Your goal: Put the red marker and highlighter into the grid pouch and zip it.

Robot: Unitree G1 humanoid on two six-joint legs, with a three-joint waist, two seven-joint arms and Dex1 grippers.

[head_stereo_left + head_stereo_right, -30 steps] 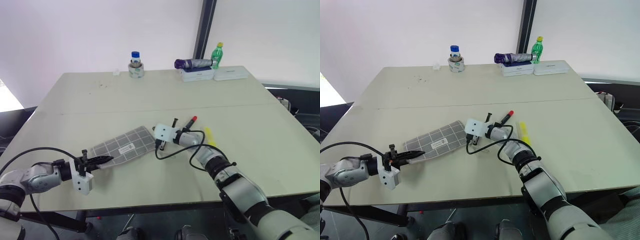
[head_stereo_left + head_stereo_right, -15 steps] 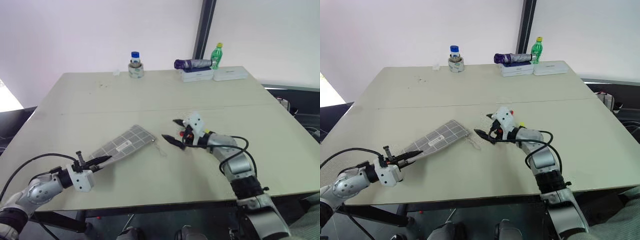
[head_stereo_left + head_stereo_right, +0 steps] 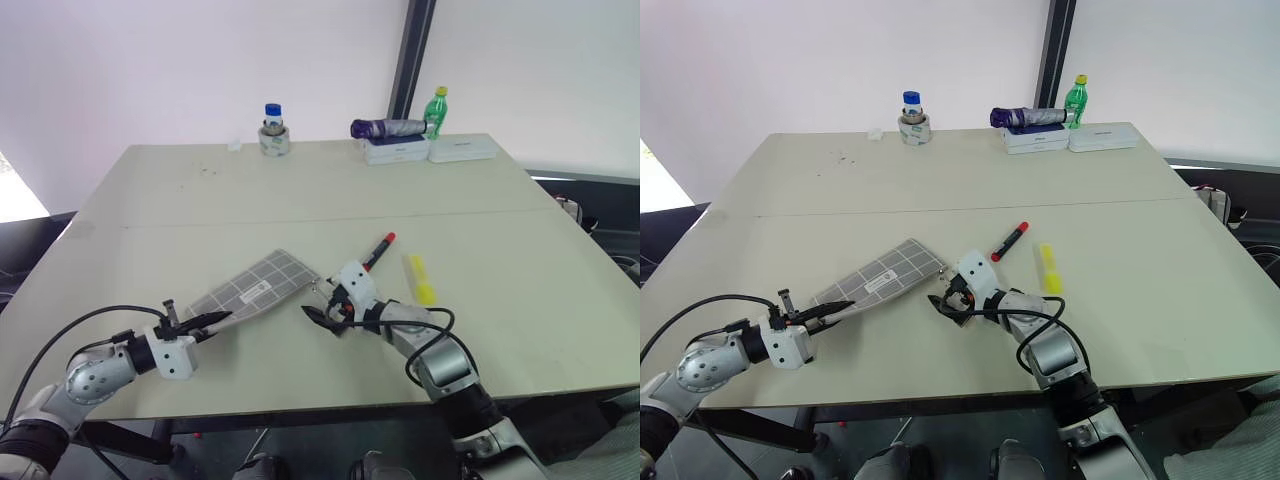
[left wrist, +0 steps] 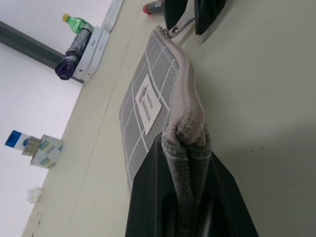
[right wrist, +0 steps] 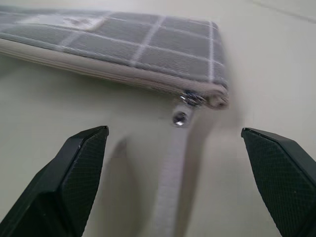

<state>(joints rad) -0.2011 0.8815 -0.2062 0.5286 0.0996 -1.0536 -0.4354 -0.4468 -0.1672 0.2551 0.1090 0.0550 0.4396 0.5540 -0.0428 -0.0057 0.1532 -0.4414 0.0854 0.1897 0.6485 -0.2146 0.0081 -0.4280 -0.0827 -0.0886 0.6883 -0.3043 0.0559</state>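
On the bench (image 3: 300, 190), left tool (image 3: 215, 320) clamped on grid pouch (image 3: 255, 290) corner, right tool (image 5: 177, 182) spread wide around its zipper pull (image 5: 170, 173), holding nothing, red marker (image 3: 378, 251) and highlighter (image 3: 419, 277) beside.

Bright, even daylight; white far wall near overexposed. Pale beige matte tabletop (image 3: 300, 200) evenly lit, no glare. Shadows soft, short. Head views sharp, slight wide-angle bending at edges. Right wrist view: grey grid-lined fabric pouch (image 5: 148, 54) soft, pale zipper pull (image 5: 170, 168) blurred. Left wrist view: near pouch end crisp, far background softer.
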